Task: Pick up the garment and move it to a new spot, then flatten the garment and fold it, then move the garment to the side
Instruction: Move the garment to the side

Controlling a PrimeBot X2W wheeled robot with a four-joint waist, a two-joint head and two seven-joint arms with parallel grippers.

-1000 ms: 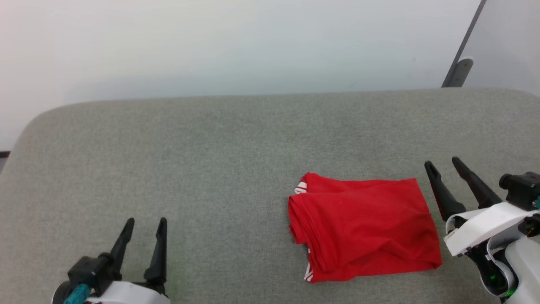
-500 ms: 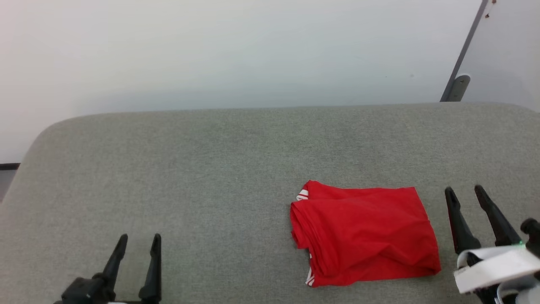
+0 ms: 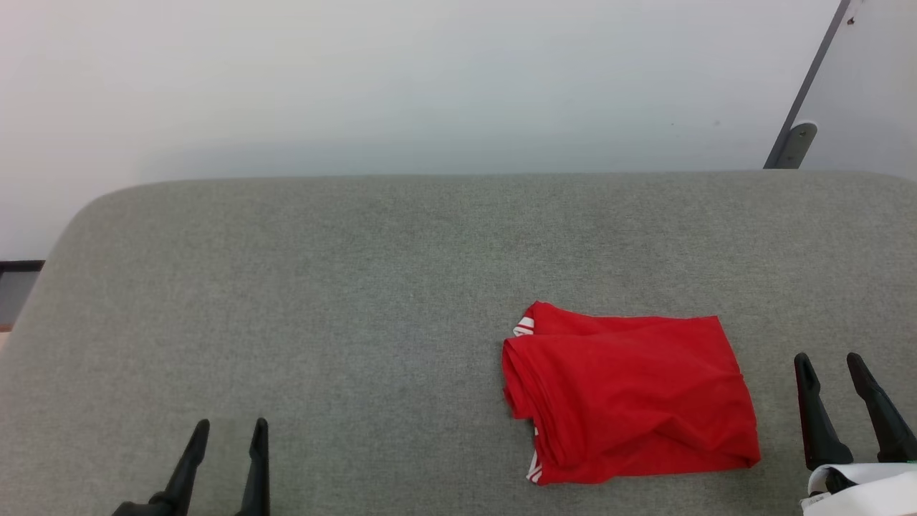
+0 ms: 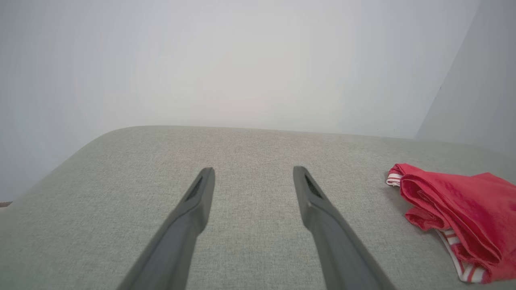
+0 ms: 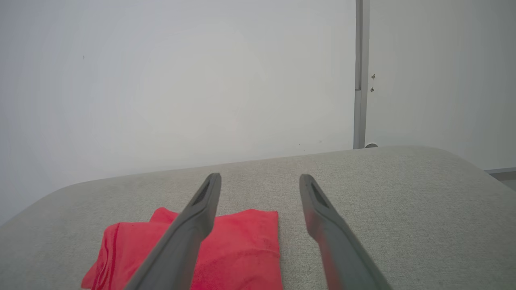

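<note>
Left gripper [image 3: 231, 424] is wide open with nothing between the two long dark fingers [image 4: 193, 209], just bare grey upholstery showing through the gap. Same for the right gripper [image 3: 827, 358]: it's spread wide and holding nothing. Both point away from the robot, toward the wall. They are well above the surface, and the tips don't touch it.

The garment [image 3: 630, 398] is a red T-shirt folded into a roughly rectangular bundle. It sits just beside the right gripper on its inner side, with a strip of bare fabric between the shirt's edge and the nearest finger, so they aren't touching. From the right wrist camera that inner finger crosses in front of the shirt, but that's only the angle. From the left gripper the shirt is well off to the right, nowhere near it.

The stacked fold layers are on the end of the bundle facing the left gripper. A bit of white-and-red striped trim [image 4: 463, 270] pokes out there at the near corner, and a little more at the far one. The top face has a few soft wrinkles.

All of this lies on a grey fabric-covered table [image 3: 358, 287] with rounded corners. Past the fingertips is a plain white wall [image 3: 430, 72], and a grey vertical strip [image 5: 358, 80] runs down it beyond the right gripper.
</note>
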